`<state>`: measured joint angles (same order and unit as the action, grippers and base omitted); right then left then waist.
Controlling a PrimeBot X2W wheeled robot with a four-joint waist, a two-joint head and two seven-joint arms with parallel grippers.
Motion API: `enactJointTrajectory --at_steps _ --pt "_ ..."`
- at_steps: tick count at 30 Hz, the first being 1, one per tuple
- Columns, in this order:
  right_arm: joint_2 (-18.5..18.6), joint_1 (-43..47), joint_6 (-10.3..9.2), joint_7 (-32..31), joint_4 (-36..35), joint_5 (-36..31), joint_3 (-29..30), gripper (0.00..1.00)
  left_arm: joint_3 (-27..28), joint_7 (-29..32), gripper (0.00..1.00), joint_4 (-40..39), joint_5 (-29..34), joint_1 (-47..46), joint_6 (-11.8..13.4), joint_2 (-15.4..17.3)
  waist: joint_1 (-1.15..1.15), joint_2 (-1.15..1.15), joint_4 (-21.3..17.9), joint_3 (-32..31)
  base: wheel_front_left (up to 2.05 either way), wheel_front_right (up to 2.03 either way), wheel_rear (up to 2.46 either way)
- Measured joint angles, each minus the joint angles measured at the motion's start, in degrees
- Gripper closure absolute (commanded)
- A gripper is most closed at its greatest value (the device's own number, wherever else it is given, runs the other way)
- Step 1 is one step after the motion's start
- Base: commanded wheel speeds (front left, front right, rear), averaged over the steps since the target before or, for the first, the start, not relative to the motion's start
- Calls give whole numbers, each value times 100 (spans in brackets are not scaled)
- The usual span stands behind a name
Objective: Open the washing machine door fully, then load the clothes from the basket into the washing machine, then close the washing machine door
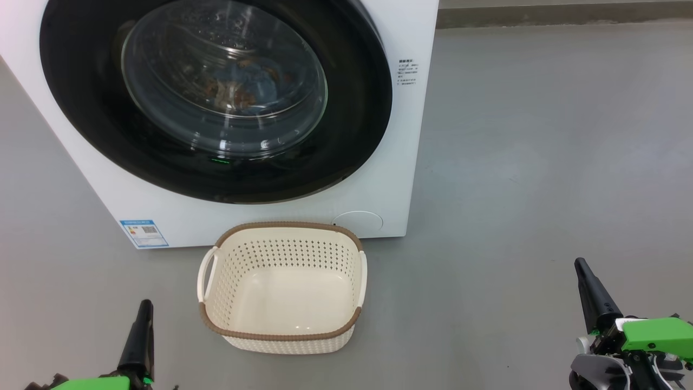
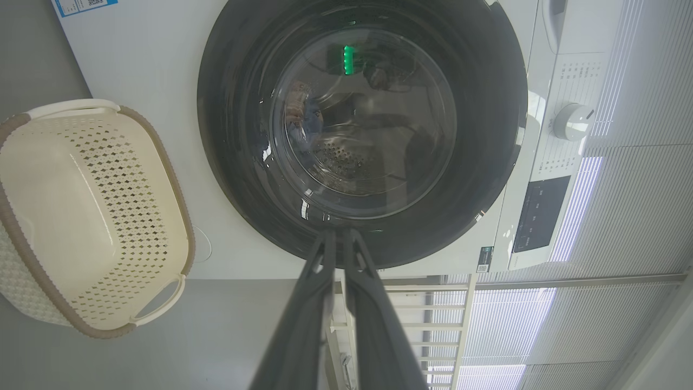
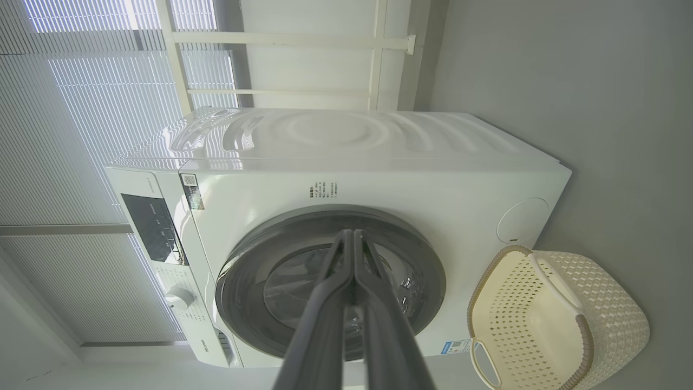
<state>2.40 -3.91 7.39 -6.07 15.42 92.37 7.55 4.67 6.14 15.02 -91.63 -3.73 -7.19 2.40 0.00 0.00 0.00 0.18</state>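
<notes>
Standing on the grey floor (image 1: 514, 162), the washer (image 1: 414, 135) had its door (image 1: 360, 108) lying flat against the white front, fully closed. Through the glass bowl of the door the clothes (image 1: 243, 89) could be seen inside the drum as a blue and brown patch, blurred by reflections. The basket (image 1: 287, 225) stood on the floor just in front of the washer, below the door and a little toward its right side; whether its far rim touched the front could not be told. Its cream bottom was bare, and its two handles faced left and right. A small blue label (image 1: 144, 233) sat at the lower left corner of the front. The left gripper (image 2: 340, 234) was left of the basket and apart from it, its two fingers closed together with nothing between them, pointing toward the lower rim of the door. The right gripper (image 3: 353, 233) was well apart from the basket on the right, its fingers also pressed together and holding nothing, pointing toward the door.
</notes>
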Motion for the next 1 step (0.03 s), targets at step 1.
enactJointTrajectory --at_steps 1 --pt "0 0 0 0 0 0 0 100 0 0 100 0 0 0 0 0 0 0 0 0 0 0 0"
